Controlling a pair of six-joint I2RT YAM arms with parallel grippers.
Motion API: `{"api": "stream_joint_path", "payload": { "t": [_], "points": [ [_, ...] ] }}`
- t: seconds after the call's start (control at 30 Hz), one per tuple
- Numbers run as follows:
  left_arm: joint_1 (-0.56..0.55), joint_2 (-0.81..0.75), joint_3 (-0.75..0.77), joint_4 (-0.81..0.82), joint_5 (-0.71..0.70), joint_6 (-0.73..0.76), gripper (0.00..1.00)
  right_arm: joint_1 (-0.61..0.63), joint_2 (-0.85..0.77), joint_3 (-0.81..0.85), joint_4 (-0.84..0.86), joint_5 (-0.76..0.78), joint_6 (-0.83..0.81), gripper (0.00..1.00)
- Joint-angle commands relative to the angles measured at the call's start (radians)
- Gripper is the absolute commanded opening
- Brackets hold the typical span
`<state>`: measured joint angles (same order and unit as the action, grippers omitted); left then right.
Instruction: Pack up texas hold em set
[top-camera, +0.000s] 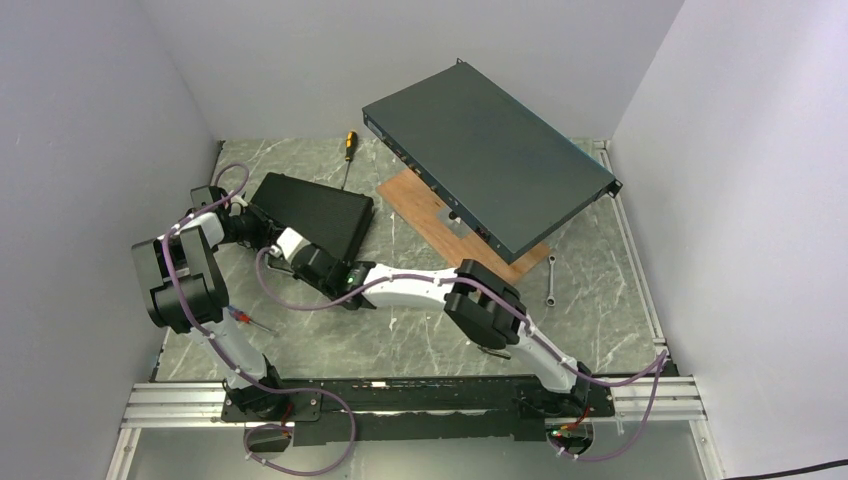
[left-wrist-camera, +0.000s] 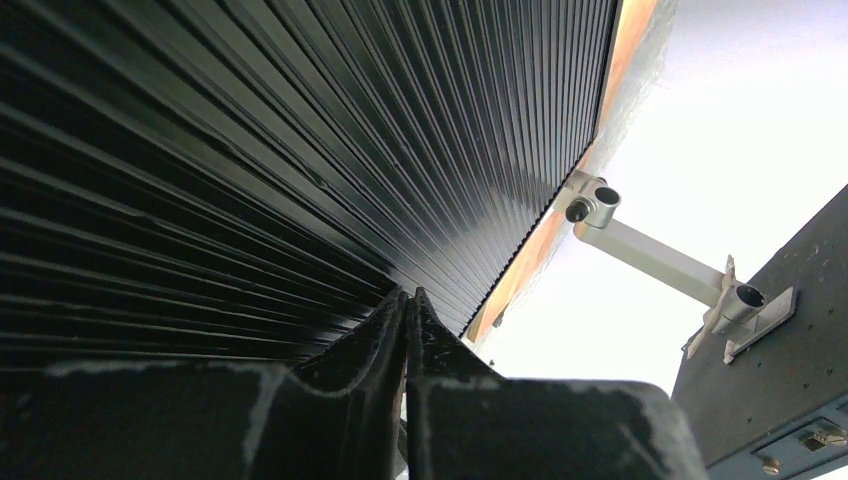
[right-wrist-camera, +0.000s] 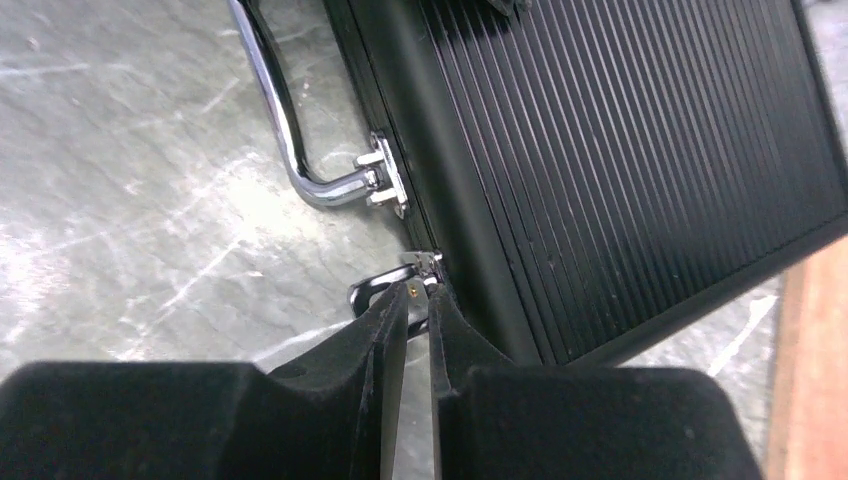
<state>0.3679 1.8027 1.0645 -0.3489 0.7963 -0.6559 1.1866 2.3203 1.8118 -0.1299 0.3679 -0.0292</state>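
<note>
The texas hold em set is a small black briefcase (top-camera: 318, 210) with a ribbed lid, lying closed at the left middle of the table. Its chips, foam and discs are hidden. My left gripper (top-camera: 250, 216) is at the case's left end. In the left wrist view it (left-wrist-camera: 406, 296) is shut, with its tips against the ribbed surface (left-wrist-camera: 250, 150). My right gripper (top-camera: 291, 243) is at the case's near edge. In the right wrist view it (right-wrist-camera: 420, 292) is slightly open at a silver latch (right-wrist-camera: 425, 263) next to the chrome handle (right-wrist-camera: 285, 130) of the case (right-wrist-camera: 620, 150).
A large flat dark-grey metal box (top-camera: 490, 160) is held up tilted above a wooden board (top-camera: 420, 200) at the back right. A yellow-handled screwdriver (top-camera: 349, 148) lies behind the case. A small wrench (top-camera: 551, 280) lies right of the board. White walls stand close on both sides.
</note>
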Motion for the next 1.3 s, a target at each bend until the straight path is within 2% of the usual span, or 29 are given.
{"api": "stream_joint_path", "payload": {
  "t": [0.0, 0.2, 0.53, 0.67, 0.83, 0.97, 1.1, 1.27],
  "points": [
    [0.007, 0.047, -0.011, -0.065, -0.136, 0.037, 0.11, 0.061, 0.086, -0.015, -0.094, 0.145, -0.181, 0.17],
    [0.006, 0.048, -0.011, -0.067, -0.139, 0.038, 0.11, 0.112, 0.178, -0.061, -0.008, 0.331, -0.407, 0.17],
    [0.006, 0.053, -0.008, -0.07, -0.139, 0.041, 0.11, 0.123, 0.182, -0.147, 0.058, 0.362, -0.481, 0.19],
    [0.006, 0.053, -0.006, -0.073, -0.135, 0.046, 0.11, 0.118, 0.087, -0.223, 0.017, 0.265, -0.343, 0.21],
    [0.005, 0.03, -0.003, -0.07, -0.146, 0.061, 0.13, 0.115, -0.147, -0.393, 0.049, 0.187, -0.093, 0.31],
    [0.002, 0.008, -0.003, -0.058, -0.142, 0.074, 0.19, 0.085, -0.285, -0.447, 0.018, 0.093, 0.107, 0.37],
    [-0.008, -0.014, 0.0, -0.065, -0.162, 0.091, 0.24, 0.049, -0.339, -0.448, 0.008, 0.028, 0.209, 0.42],
    [-0.024, -0.019, 0.009, -0.066, -0.159, 0.12, 0.28, 0.01, -0.292, -0.335, -0.023, 0.014, 0.207, 0.48]
  ]
}}
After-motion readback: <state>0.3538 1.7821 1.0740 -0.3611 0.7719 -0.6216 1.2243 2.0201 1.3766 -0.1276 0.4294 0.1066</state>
